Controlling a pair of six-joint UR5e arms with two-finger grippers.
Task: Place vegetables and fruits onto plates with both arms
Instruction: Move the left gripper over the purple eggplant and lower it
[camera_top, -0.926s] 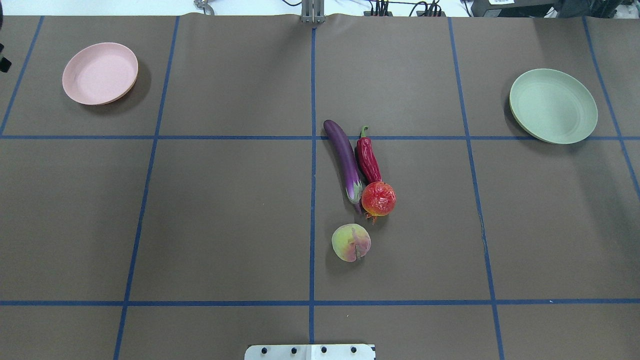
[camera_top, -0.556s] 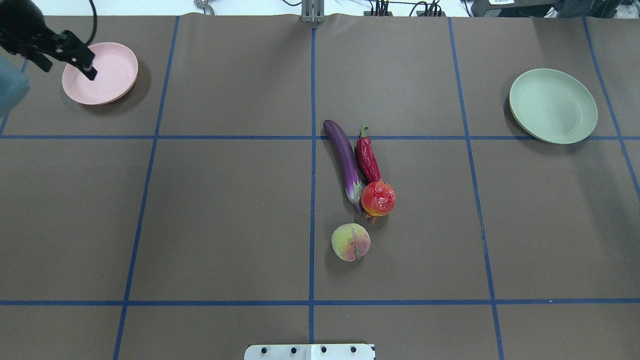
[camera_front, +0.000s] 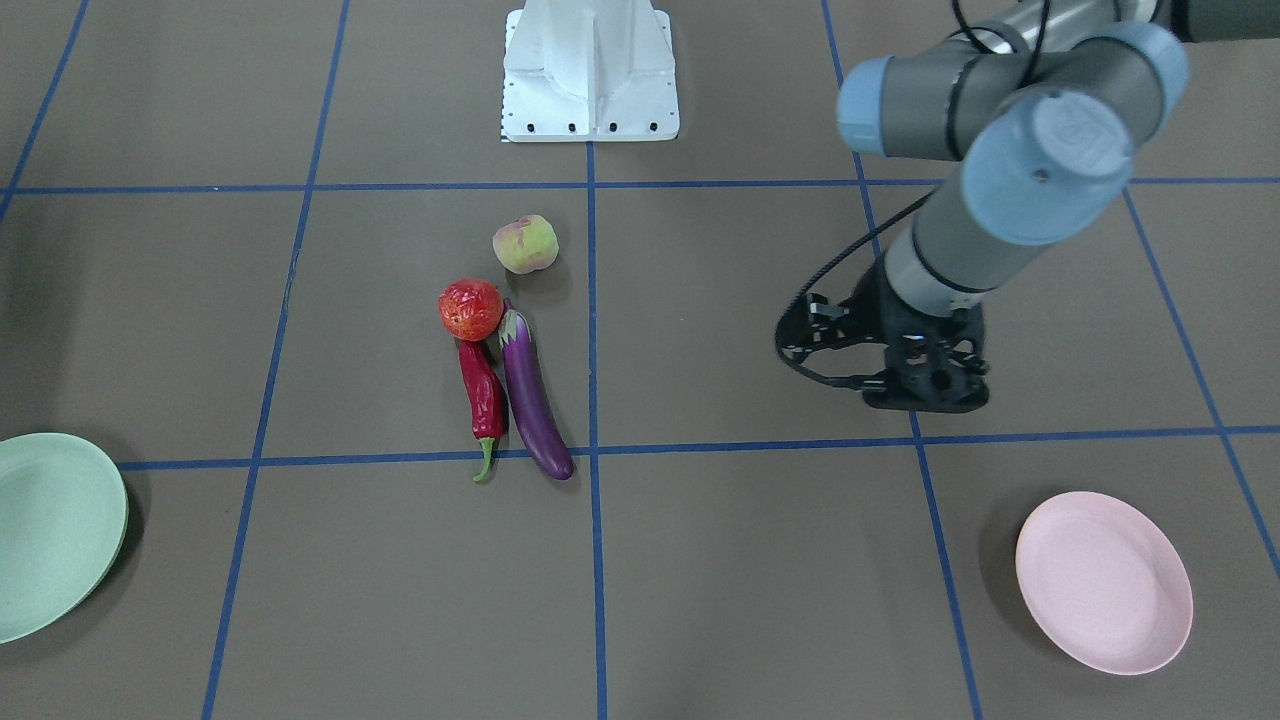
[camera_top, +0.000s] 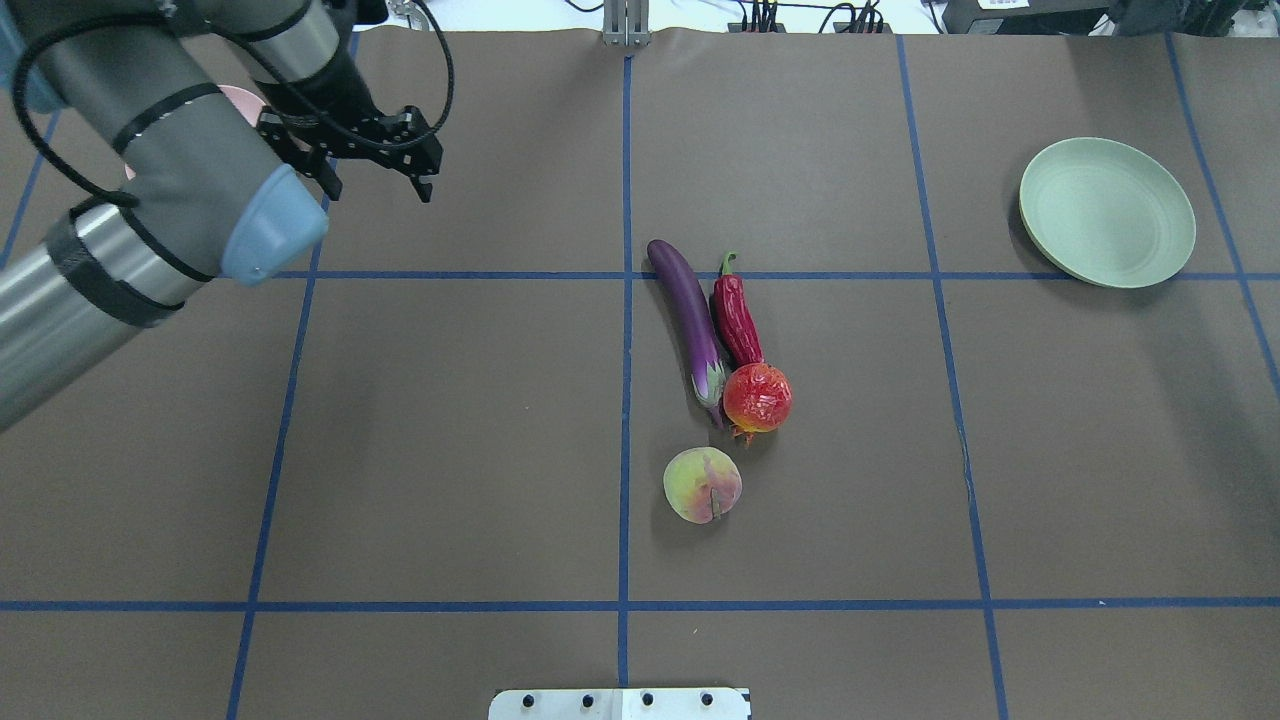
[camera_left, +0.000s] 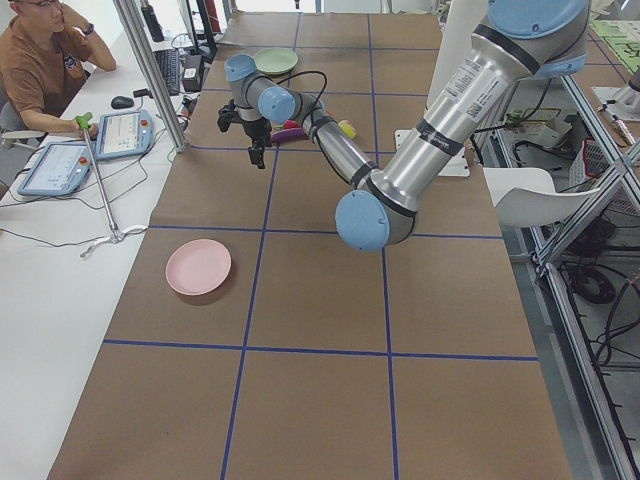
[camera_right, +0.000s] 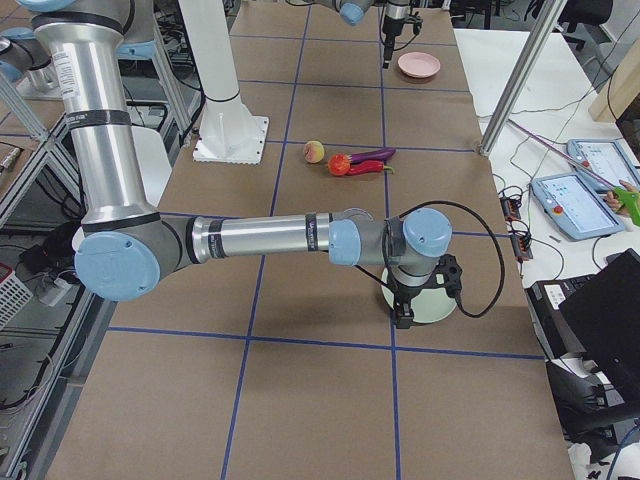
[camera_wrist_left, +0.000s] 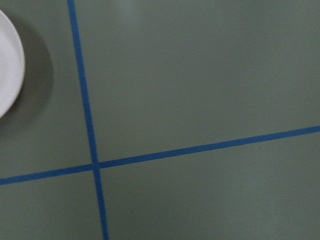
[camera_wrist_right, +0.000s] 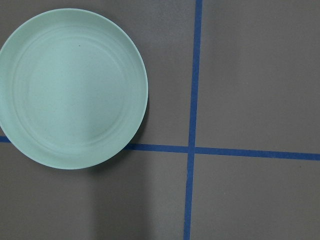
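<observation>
Left gripper (camera_top: 378, 188), apart and empty, hovers near the pink plate (camera_front: 1104, 582), likely bound for the table's central eggplant (camera_top: 688, 325); the right gripper (camera_right: 404, 318) is apart too.

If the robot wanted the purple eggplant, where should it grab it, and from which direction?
Probably grip the eggplant from straight above, across its narrow width, nearer its rounded tip than its leafy cap. It lies flat, the chili runs close along one side and the pomegranate crowds the cap end; the gap to the chili looks widest near the tip.
</observation>
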